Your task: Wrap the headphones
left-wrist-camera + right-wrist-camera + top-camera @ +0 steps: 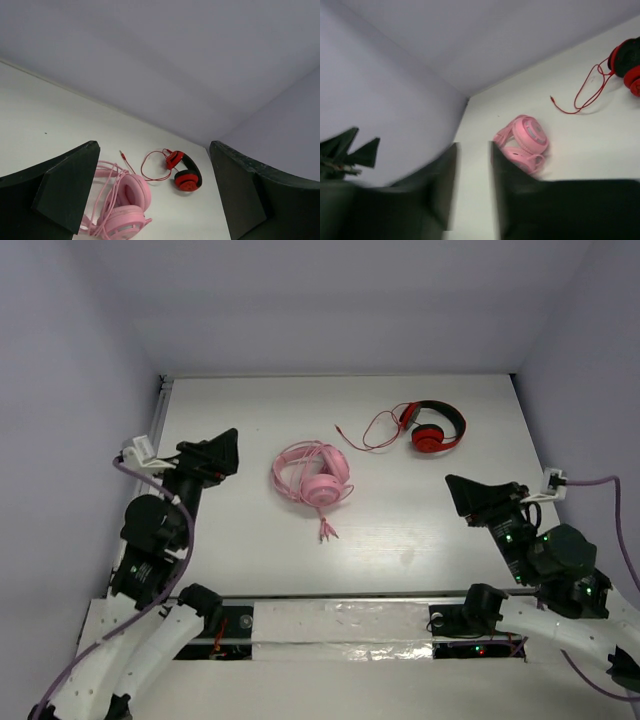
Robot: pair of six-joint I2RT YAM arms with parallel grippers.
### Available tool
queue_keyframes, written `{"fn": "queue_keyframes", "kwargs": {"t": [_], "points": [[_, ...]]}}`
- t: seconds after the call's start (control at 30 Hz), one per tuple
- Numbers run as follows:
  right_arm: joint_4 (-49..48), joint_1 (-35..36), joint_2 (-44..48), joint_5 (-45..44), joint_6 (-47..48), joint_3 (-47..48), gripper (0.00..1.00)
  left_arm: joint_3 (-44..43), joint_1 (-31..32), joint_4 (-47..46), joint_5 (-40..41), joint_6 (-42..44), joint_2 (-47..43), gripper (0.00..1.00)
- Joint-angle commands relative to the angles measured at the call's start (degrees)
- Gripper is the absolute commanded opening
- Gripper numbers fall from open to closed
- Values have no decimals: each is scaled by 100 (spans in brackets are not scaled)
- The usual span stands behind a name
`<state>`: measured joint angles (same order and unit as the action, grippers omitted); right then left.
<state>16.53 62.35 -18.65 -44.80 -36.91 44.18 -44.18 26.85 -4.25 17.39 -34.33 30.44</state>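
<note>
The pink headphones [312,476] lie folded on the white table [250,410] near its middle. Their thin pink cable is looped around the earcups, and the plug end [327,532] trails toward the near edge. My left gripper [222,452] is open and empty, left of them and apart. In the left wrist view the headphones [122,207] lie low between the wide-apart fingers [65,190]. My right gripper [462,495] is to their right, apart and empty. In the right wrist view its blurred fingers [440,175] stand a narrow gap apart, with the headphones [527,137] beyond.
Red-and-black headphones [432,428] with a loose red cable [365,435] lie at the back right of the table; they also show in the left wrist view [186,176]. Grey walls close in the back and both sides.
</note>
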Motion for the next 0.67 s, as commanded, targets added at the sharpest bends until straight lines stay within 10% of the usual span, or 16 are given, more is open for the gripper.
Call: {"fn": "queue_keyframes", "kwargs": {"t": [0.0,0.23,0.63], "points": [[314,49,230,-450,122,318,50,-397,-40,1144,54,541,-397,92],[430,49,1021,-671,69,504,100,-574,-40,1462,318,989,-943,94],[825,49,223,-1180,-62,653,100,-213,-40,1163,-16,1147,-574,93]]}}
